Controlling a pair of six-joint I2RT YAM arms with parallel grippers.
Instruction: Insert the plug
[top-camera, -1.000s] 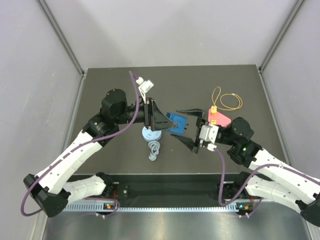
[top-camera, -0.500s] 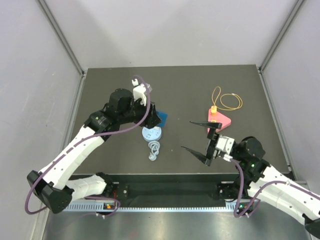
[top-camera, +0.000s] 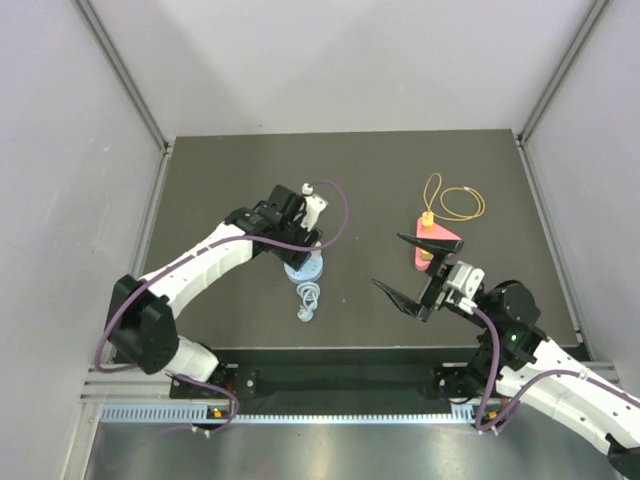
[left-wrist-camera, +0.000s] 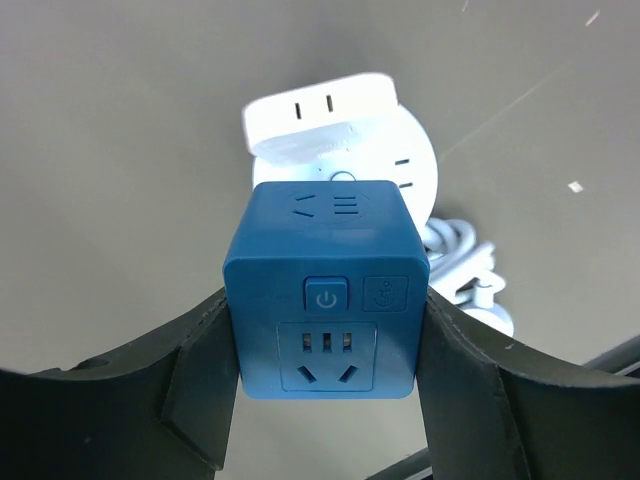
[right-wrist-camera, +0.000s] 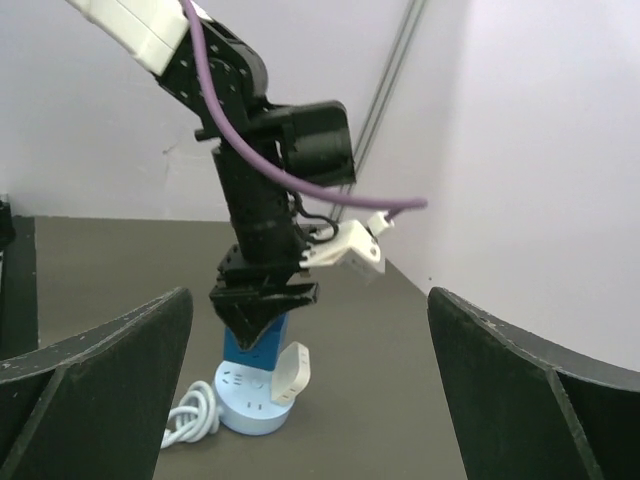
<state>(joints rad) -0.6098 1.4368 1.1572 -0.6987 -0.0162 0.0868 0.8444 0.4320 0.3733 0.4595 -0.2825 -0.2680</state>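
One blue plug (left-wrist-camera: 325, 290) upright over round socket (right-wrist-camera: 245, 412)

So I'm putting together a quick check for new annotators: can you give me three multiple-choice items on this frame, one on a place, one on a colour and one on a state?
1. Where is the blue cube adapter?
A. Lying flat on the tabletop
B. In the left gripper, above the round socket base
C. Plugged into a wall outlet

2. What colour is the cord looped beyond the pink block?
A. Yellow
B. Green
C. Black

3. What state is the right gripper in?
A. Shut on the cord
B. Shut on the adapter
C. Open, holding nothing

Answers: B, since the left wrist view shows both fingers clamping the cube's sides with the round base behind it. A, since the top view shows a yellow loop. C, since its fingers are spread wide with nothing between them.
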